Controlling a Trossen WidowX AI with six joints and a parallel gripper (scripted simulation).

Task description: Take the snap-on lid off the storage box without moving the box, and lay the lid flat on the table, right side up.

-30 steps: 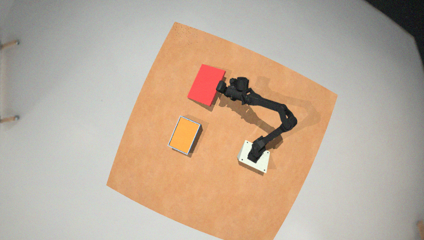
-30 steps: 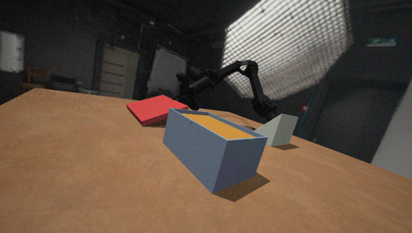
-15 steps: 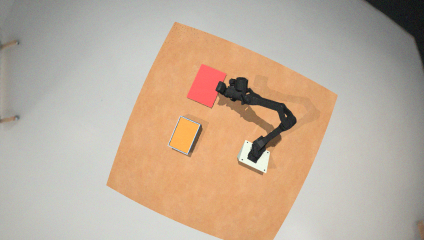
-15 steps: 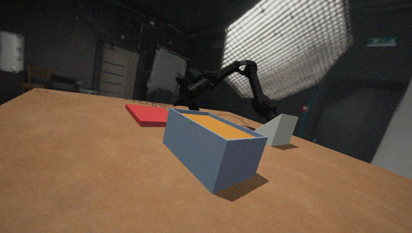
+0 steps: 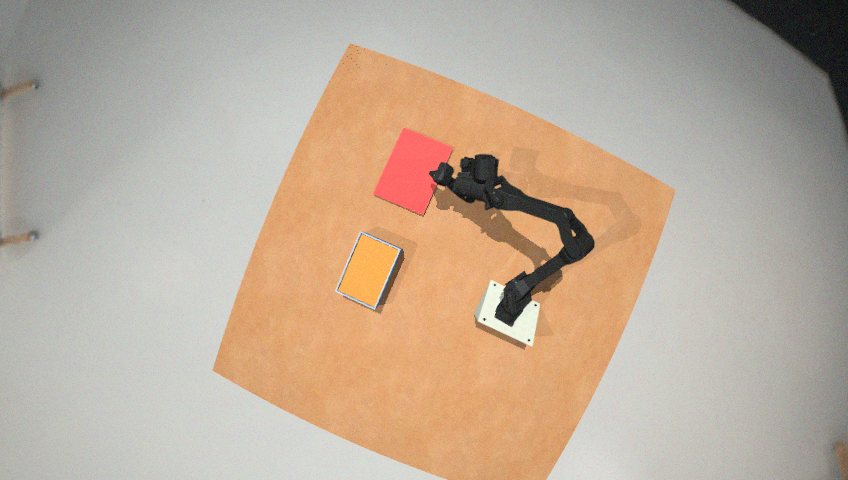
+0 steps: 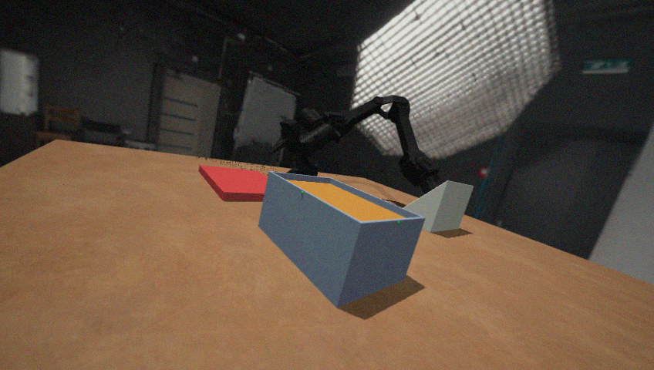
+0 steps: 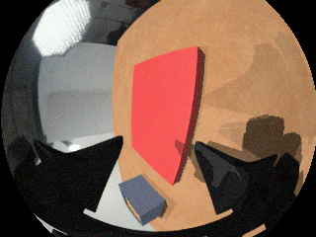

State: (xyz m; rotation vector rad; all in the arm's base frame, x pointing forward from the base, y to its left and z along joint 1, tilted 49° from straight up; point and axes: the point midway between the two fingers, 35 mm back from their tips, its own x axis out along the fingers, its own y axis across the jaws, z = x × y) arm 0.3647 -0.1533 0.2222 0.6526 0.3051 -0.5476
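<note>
The red lid (image 5: 405, 169) (image 6: 238, 179) (image 7: 164, 109) lies flat on the table, its smooth face up, beyond one short end of the box. The blue storage box (image 5: 339, 275) (image 6: 311, 238) (image 7: 148, 190) stands upright with its top uncovered; an orange surface shows inside its rim. My gripper (image 5: 433, 174) (image 7: 159, 143) is open and empty, its fingers wide apart in the wrist view. It is above the table at the lid's long edge nearer the arm's base side. In the exterior view the fingertips are dark and hard to make out.
The pale wedge-shaped arm base (image 5: 508, 333) (image 6: 444, 208) stands to the right of the box in the top view. The table (image 5: 309, 344) (image 6: 160, 274) has its far edge beyond the lid. A strip of table separates the lid from the box.
</note>
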